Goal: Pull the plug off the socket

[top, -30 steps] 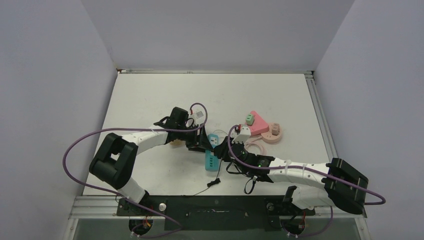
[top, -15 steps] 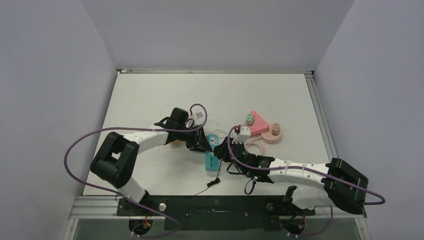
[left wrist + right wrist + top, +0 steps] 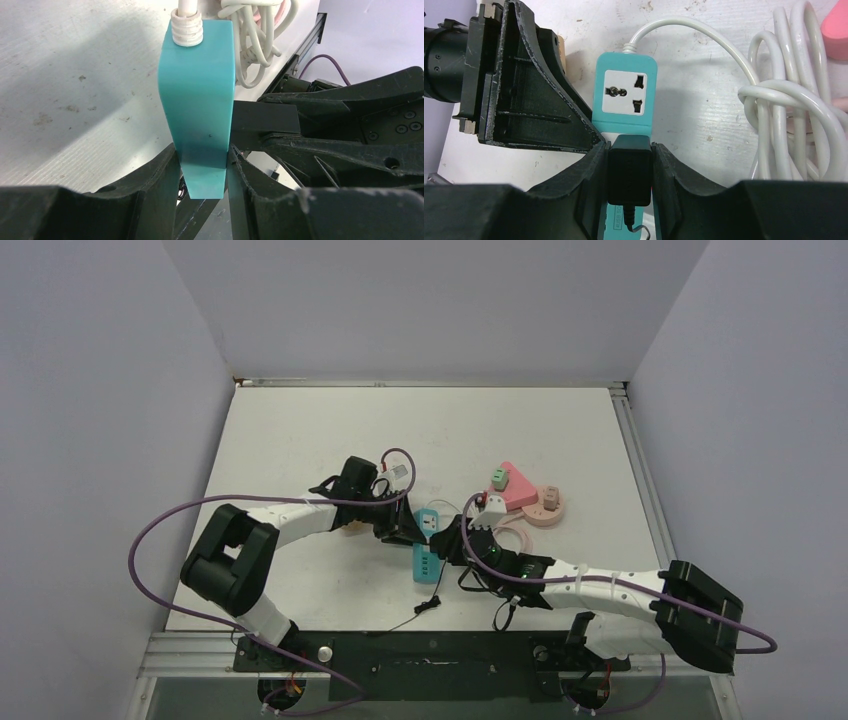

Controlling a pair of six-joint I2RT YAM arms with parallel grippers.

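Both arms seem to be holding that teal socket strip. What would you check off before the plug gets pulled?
1. Grip of the left end effector on the teal plastic power strip: ok, shut on it.
2. Grip of the right end effector on the black boxy plug: ok, shut on it.
3. Plug seated in the strip, not yet out: ok.
4. The coiled white cable lies apart from both grips: ok.
5. How much pull it needs: cannot tell.

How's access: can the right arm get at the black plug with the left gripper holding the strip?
Probably yes: the right gripper is closed on the black plug on the teal power strip. The left gripper clamps the strip's sides, not covering the plug.
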